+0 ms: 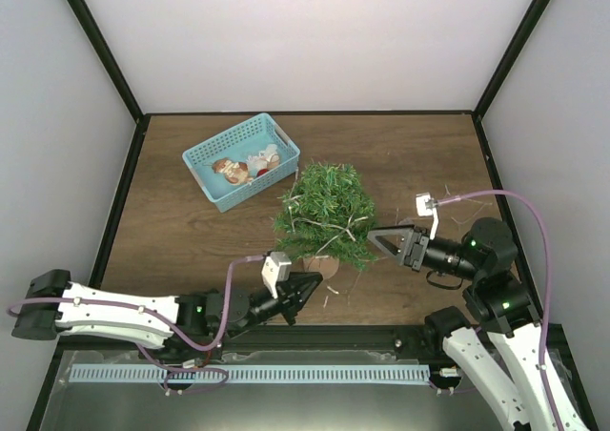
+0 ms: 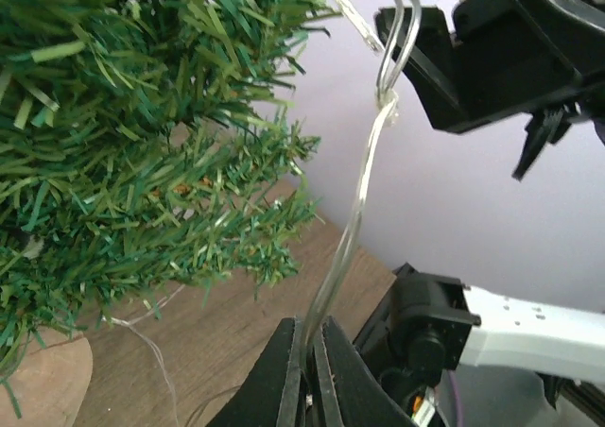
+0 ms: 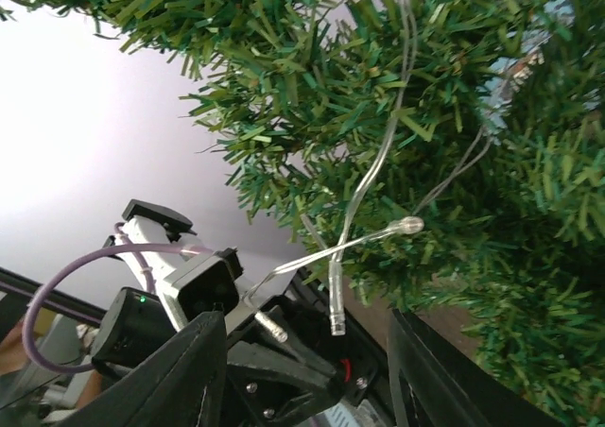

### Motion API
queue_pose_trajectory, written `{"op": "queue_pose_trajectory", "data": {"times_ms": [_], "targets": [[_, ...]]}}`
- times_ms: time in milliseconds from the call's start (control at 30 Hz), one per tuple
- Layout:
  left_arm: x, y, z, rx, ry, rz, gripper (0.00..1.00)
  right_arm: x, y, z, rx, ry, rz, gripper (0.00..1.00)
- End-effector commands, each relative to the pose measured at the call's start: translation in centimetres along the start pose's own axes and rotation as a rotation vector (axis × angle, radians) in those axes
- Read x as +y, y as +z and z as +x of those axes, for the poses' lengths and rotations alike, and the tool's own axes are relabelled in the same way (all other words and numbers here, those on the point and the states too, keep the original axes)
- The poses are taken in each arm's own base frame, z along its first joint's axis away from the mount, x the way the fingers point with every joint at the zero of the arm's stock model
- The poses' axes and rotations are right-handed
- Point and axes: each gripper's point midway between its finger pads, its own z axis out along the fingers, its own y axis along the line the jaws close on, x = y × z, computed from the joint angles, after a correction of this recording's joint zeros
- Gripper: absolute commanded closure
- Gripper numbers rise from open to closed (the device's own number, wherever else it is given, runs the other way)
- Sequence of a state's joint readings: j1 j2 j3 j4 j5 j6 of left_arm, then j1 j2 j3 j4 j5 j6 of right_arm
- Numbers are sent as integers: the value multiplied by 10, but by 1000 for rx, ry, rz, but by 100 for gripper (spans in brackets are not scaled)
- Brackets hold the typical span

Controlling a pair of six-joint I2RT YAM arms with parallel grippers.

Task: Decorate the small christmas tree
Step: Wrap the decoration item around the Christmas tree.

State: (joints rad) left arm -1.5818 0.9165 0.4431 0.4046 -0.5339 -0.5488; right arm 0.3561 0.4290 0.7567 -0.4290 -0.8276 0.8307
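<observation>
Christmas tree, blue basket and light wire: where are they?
Christmas tree (image 1: 329, 212): top view, green branches.
Blue basket (image 1: 257, 189): top view, near side wall.
Light wire (image 2: 355, 224): left wrist view, middle of strand.

Left pincer (image 1: 310, 280), right pincer (image 1: 374, 236) beside tree (image 1: 326, 212)

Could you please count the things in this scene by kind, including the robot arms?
small christmas tree: 1
light-blue basket: 1
clear light string: 1
robot arms: 2, left arm and right arm
ornaments in the basket: too small to count
Total counted: 5
</observation>
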Motion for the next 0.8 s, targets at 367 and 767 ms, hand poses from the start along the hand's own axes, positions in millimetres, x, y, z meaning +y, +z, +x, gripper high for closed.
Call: {"op": "queue_pose_trajectory", "data": {"times_ms": [367,767], "targets": [[-31,-9,58,287,271,232,96,-16,-1,-24,-90,-115,130,54],[-61,27,39,239,363,237,96,-16,2,-32,-103,-129,138,54]]}}
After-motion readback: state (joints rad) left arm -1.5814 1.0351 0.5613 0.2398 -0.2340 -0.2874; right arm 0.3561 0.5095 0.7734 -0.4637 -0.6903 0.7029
